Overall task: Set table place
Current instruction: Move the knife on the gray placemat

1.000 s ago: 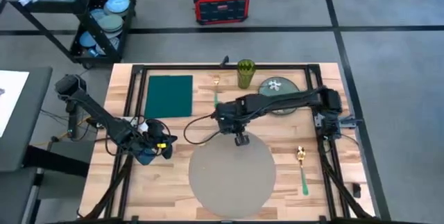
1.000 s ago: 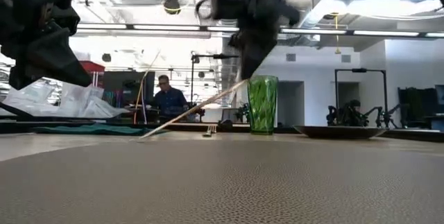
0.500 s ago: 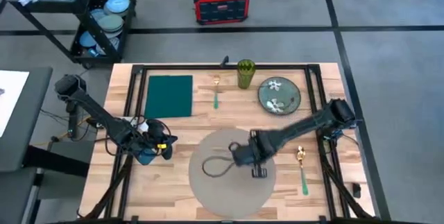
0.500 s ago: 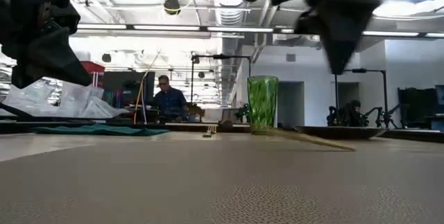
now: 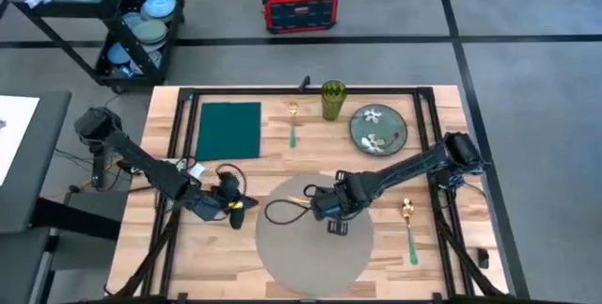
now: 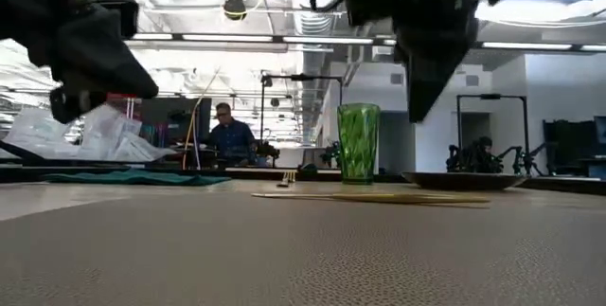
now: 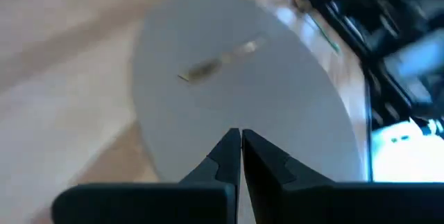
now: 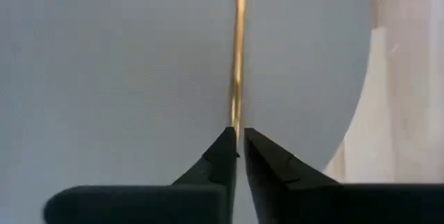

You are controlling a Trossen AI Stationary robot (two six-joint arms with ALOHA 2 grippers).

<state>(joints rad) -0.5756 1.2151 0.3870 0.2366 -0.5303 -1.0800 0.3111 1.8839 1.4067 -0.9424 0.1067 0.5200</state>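
The round grey placemat (image 5: 315,243) lies on the wooden table (image 5: 235,257) toward its near edge. A slender gold utensil (image 7: 222,59) lies flat on the mat's far half (image 6: 379,196). My right gripper (image 5: 337,228) hovers over the mat, fingers shut (image 8: 239,135) and pointing down. In the low view its tip (image 6: 417,117) stands clear above the utensil. In the right wrist view the utensil (image 8: 239,44) runs on past the fingertips. My left gripper (image 5: 246,205) is shut (image 7: 241,137) just left of the mat, holding nothing.
Along the far side lie a dark green napkin (image 5: 229,128), a gold fork with a green handle (image 5: 293,125), a green glass (image 5: 333,100) and a floral plate (image 5: 378,128). A green-handled gold spoon (image 5: 410,231) lies right of the mat. A cable loop (image 5: 282,213) hangs over the mat.
My right gripper has carried the gold utensil from the mat's far edge toward the near edge, over the mat. The utensil hung slanted from the fingers, then its free end came down; it now lies flat. My left gripper has moved right, toward the mat.
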